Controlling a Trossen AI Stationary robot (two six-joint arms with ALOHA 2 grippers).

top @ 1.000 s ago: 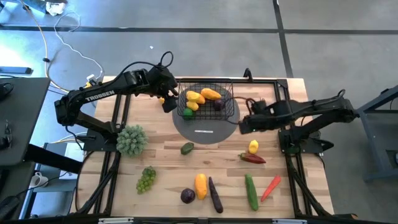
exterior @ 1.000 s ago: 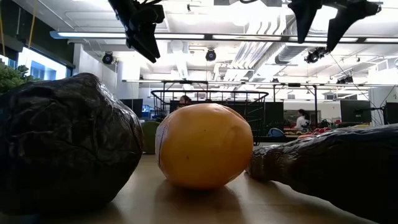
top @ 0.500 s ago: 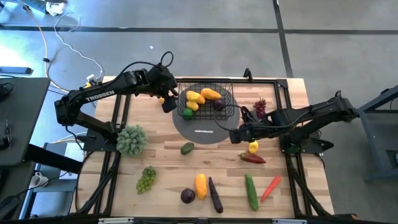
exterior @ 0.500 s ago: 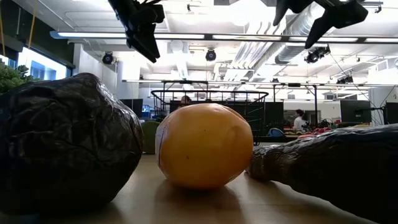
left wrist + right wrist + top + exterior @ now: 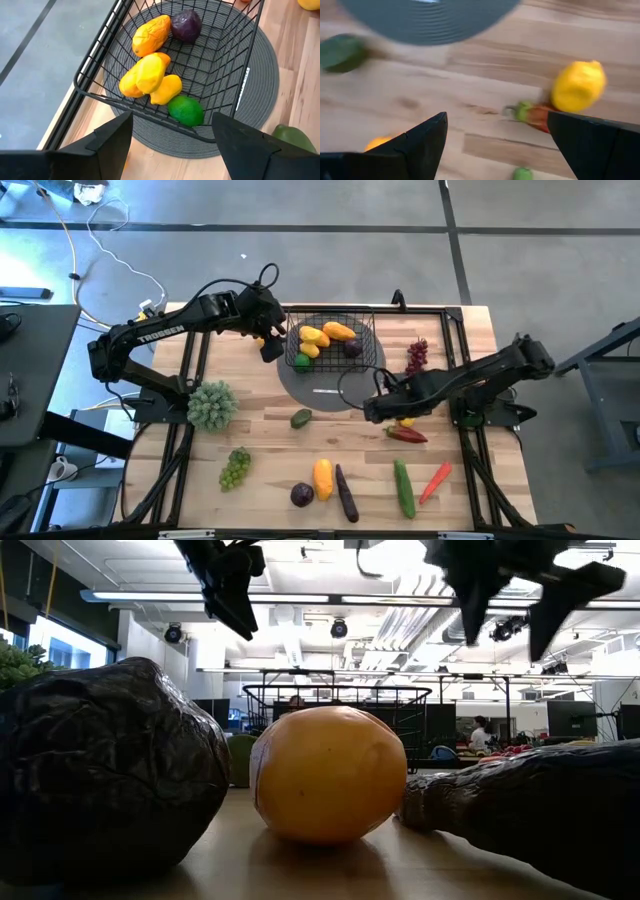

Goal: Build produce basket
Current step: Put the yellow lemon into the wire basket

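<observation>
Black wire basket (image 5: 333, 340) standing on round grey mat (image 5: 330, 390) at far centre of wooden table (image 5: 260, 440); inside it, yellow and orange pieces (image 5: 150, 75), one green lime (image 5: 186, 111) and one dark purple piece (image 5: 186, 26). Left gripper (image 5: 270, 340) held above table just left of basket, fingers (image 5: 112, 145) apart and empty, basket's near-left corner framed between them in left wrist view. Right gripper (image 5: 372, 408) coming down, still well above table at right-hand edge of grey mat, fingers (image 5: 420, 145) spread wide with nothing between them; yellow lemon (image 5: 577, 85) and red pepper (image 5: 540, 115) lying just beyond, touching or nearly so, cannot tell which. Remaining produce loose on table: avocado (image 5: 300, 418) near mat's near-left edge, green grapes (image 5: 235, 468) near left, leafy green head (image 5: 211, 404) at left edge, purple grapes (image 5: 417, 356) right of basket. Along near edge, left to right: dark purple round piece (image 5: 301, 495), orange-yellow fruit (image 5: 323, 478), aubergine (image 5: 345, 492), cucumber (image 5: 404, 488), carrot (image 5: 435, 482). Low view blocked largely by orange-yellow fruit and two dark pieces close to lens; basket visible behind, both arms entering from above.
</observation>
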